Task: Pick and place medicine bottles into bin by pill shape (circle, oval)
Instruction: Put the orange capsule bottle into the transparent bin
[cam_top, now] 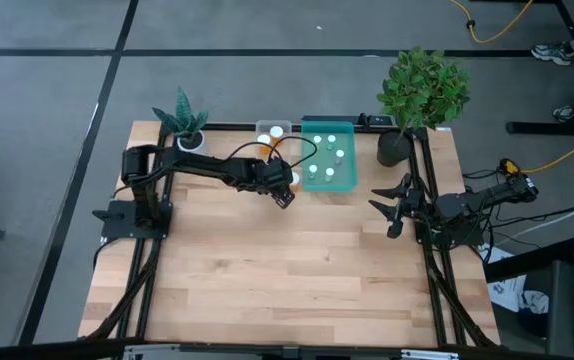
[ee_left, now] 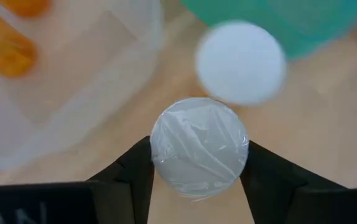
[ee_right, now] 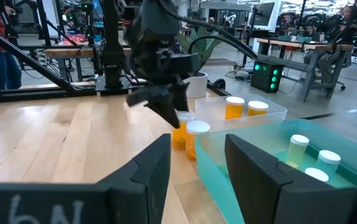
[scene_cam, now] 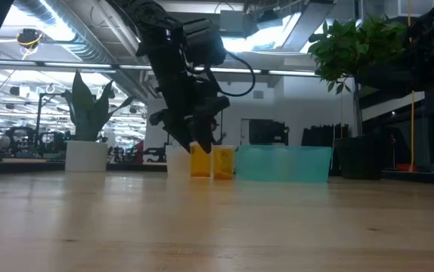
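Observation:
My left gripper (cam_top: 285,192) points down beside the near end of the teal bin (cam_top: 305,150) and is shut on an orange medicine bottle (scene_cam: 200,161) with a white cap (ee_left: 198,146). That bottle stands on the table. A second orange bottle (ee_left: 241,62) stands right next to it, by the teal bin's wall (scene_cam: 285,164). The clear bin (ee_right: 272,115) holds two orange bottles (ee_right: 234,107). The teal bin holds several pale bottles (ee_right: 298,149). My right gripper (cam_top: 392,207) is open and empty at the table's right side. My left gripper pinches the bottle's white cap by its two opposite sides (ee_left: 155,155) between its two fingers (ee_left: 262,177). The fingers come from above, pointing down. The bottle is upright and its base seems to rest on the table (scene_cam: 200,175).
A small potted plant (cam_top: 185,125) stands at the far left of the table and a larger bushy one (cam_top: 419,95) at the far right. The wooden table top (cam_top: 287,270) stretches toward the near edge. A black frame runs around the table.

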Motion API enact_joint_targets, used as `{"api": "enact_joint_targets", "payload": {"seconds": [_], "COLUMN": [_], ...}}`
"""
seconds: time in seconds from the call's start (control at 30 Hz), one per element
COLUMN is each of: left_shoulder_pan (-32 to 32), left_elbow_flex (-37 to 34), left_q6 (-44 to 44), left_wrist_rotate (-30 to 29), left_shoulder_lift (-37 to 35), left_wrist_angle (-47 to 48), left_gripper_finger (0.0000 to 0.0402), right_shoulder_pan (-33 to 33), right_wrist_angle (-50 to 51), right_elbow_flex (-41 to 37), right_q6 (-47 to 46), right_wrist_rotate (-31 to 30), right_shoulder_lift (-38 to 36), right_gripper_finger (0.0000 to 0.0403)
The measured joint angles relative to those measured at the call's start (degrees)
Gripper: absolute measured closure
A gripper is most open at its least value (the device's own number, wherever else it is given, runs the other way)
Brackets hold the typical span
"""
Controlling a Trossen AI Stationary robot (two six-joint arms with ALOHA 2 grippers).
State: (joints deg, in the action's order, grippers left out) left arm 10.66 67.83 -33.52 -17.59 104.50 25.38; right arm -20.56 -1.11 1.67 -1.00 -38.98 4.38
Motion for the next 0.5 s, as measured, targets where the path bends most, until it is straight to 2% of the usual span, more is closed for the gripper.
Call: {"api": "enact_joint_targets", "payload": {"seconds": [0.1, 0.17, 0.3, 0.43, 0.5], "left_shoulder_pan": [-0.1, -0.4, -0.4, 0.5, 2.5], "left_elbow_flex": [1.0, 3.0, 8.2, 14.0, 15.7], "left_q6": [0.0, 0.2, 1.3, 4.8, 6.7], "left_wrist_rotate": [3.3, 2.9, -1.9, -7.8, -8.4], "left_shoulder_lift": [-1.9, -3.5, -6.0, -7.5, -7.3], "left_wrist_angle": [3.5, 7.4, 15.8, 16.9, 17.4], "left_gripper_finger": [0.0220, 0.0218, 0.0217, 0.0218, 0.0218], "right_shoulder_pan": [0.0, 0.0, 0.0, 0.0, 0.0], "right_wrist_angle": [0.0, 0.0, 0.0, 0.0, 0.0], "right_elbow_flex": [0.0, 0.0, 0.0, 0.0, 0.0], "right_q6": [0.0, 0.0, 0.0, 0.0, 0.0], "right_wrist_rotate": [0.0, 0.0, 0.0, 0.0, 0.0], "right_shoulder_lift": [0.0, 0.0, 0.0, 0.0, 0.0], "right_gripper_finger": [0.0249, 0.0249, 0.0249, 0.0249, 0.0249]}}
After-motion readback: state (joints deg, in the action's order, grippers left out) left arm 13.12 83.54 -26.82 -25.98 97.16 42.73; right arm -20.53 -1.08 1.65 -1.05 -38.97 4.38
